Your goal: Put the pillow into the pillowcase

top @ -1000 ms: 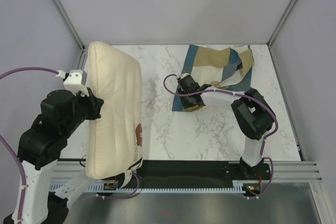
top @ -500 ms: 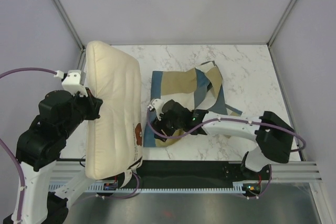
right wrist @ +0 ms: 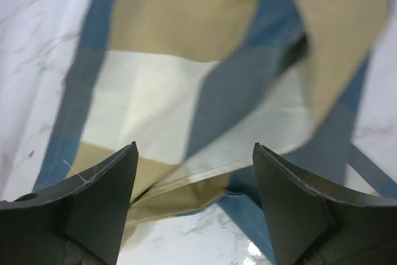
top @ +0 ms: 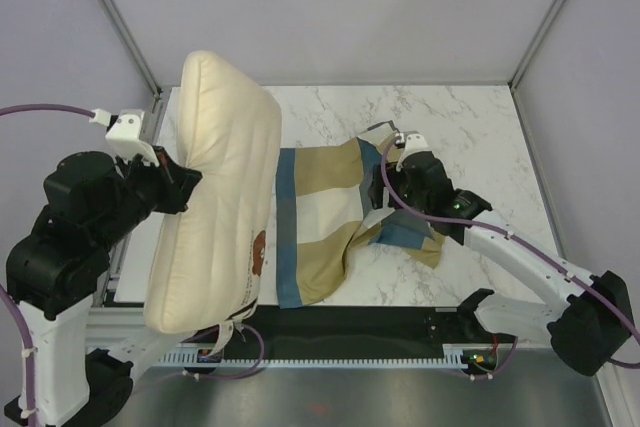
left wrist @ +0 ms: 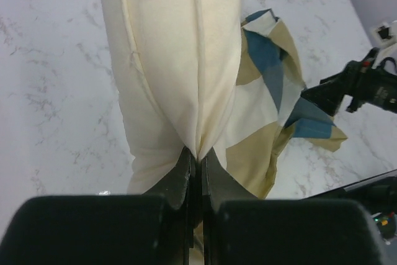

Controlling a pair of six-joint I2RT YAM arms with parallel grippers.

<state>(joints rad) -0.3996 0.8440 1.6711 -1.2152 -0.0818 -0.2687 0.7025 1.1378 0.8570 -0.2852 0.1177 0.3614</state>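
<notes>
Top external view showed the plump cream-white rectangular pillow point(top: 225, 187) lifted on edge, pinched by the closed left gripper point(left wrist: 195, 162), presumably for insertion into the blue-tan checked fabric pillowcase point(top: 320, 237) lying just beside it on the marble table point(top: 480, 137), below the right gripper point(right wrist: 195, 175), jaws apart and empty.

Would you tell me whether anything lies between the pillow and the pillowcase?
Nothing visible does: the pillow, pinched in the left fingers, hangs right beside the pillowcase lying on the table. I cannot see its opening spread.
</notes>
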